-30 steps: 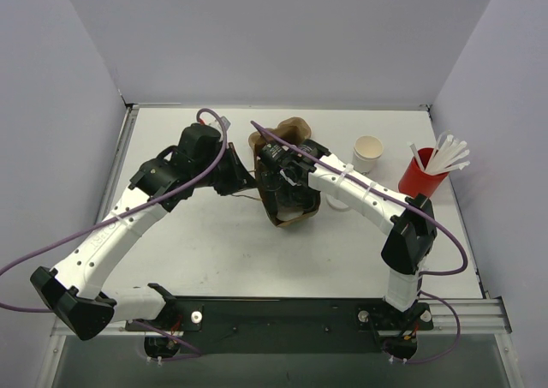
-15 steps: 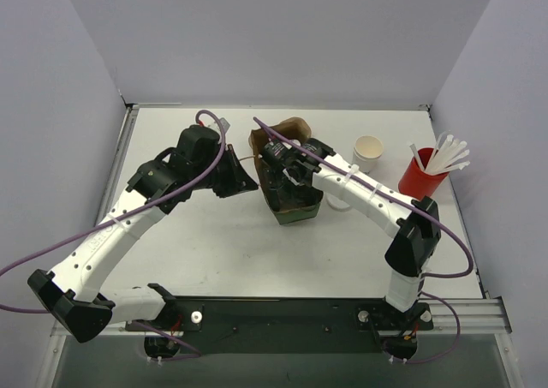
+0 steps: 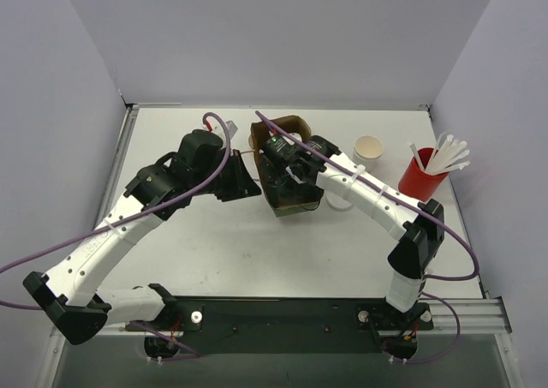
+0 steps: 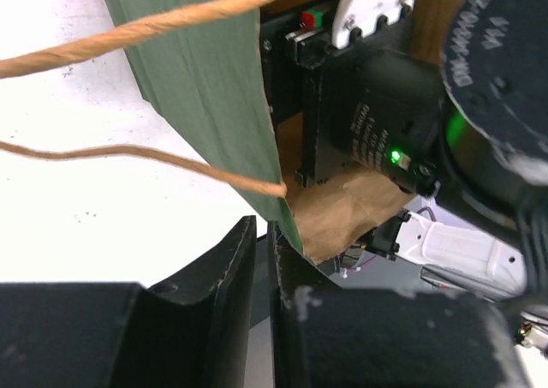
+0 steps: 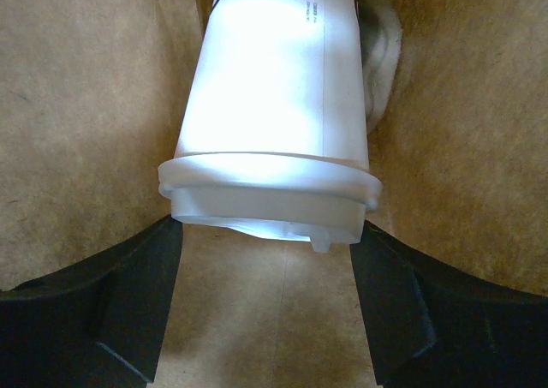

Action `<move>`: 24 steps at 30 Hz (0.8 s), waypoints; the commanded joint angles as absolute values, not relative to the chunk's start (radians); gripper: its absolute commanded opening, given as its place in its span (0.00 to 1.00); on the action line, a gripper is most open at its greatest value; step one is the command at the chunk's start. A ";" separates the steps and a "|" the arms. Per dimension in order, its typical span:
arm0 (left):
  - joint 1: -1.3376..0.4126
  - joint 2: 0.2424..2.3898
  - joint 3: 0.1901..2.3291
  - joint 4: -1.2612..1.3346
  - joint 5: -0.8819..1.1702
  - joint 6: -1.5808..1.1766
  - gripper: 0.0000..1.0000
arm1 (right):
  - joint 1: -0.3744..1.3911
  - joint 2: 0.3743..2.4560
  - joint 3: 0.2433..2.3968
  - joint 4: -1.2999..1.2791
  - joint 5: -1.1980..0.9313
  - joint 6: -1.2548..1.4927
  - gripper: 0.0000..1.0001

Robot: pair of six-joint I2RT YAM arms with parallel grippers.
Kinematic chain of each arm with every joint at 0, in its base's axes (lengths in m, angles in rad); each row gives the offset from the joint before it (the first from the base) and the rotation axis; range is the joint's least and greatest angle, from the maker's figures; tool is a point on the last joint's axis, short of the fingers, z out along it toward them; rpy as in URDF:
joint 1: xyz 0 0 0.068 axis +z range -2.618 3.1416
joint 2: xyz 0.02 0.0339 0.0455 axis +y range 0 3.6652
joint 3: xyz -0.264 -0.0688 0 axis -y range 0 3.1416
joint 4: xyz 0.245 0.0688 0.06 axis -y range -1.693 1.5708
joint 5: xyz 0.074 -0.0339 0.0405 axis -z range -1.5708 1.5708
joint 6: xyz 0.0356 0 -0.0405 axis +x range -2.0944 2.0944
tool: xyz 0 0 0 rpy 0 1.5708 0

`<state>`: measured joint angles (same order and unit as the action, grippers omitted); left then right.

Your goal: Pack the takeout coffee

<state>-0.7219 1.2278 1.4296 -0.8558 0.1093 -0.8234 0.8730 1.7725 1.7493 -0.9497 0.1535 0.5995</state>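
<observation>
The takeout coffee [image 5: 274,88], a white paper cup with its white lid nearest the camera, fills the right wrist view inside a paper bag. The bag is brown inside [image 5: 77,105] and green outside [image 3: 295,201]. My right gripper [image 5: 265,227] reaches down into the bag, its fingers against both sides of the lid. From above, the right wrist [image 3: 287,161] hides the cup. My left gripper [image 4: 263,234] is slightly open beside the bag's left edge [image 4: 214,80] near a twine handle [image 4: 128,32]. It sits at the bag's left side [image 3: 251,185].
A white cup with a tan inside [image 3: 368,149] stands right of the bag. A red cup of white straws [image 3: 421,176] stands at the far right. A small white object [image 3: 339,204] lies under the right forearm. Grey walls enclose the table.
The bag has shifted away from me and stands more upright. My left gripper has stayed beside the bag's edge. My right gripper has stayed inside the bag.
</observation>
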 commanded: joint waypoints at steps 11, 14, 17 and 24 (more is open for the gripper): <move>-0.864 1.150 1.416 -0.848 -0.032 -0.742 0.43 | 0.877 1.775 1.776 -0.968 0.172 0.609 0.60; -0.876 1.169 1.405 -0.836 -0.061 -0.747 0.44 | 0.876 1.775 1.773 -0.968 0.175 0.612 0.60; -0.891 1.178 1.387 -0.810 -0.092 -0.759 0.45 | 0.874 1.773 1.767 -0.969 0.173 0.612 0.60; -0.911 1.164 1.359 -0.739 -0.132 -0.772 0.47 | 0.873 1.775 1.759 -0.968 0.163 0.617 0.60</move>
<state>-0.8951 1.1816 1.3617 -0.8364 -0.0849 -0.7624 0.8722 1.7756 1.7493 -0.9497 0.1520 0.6033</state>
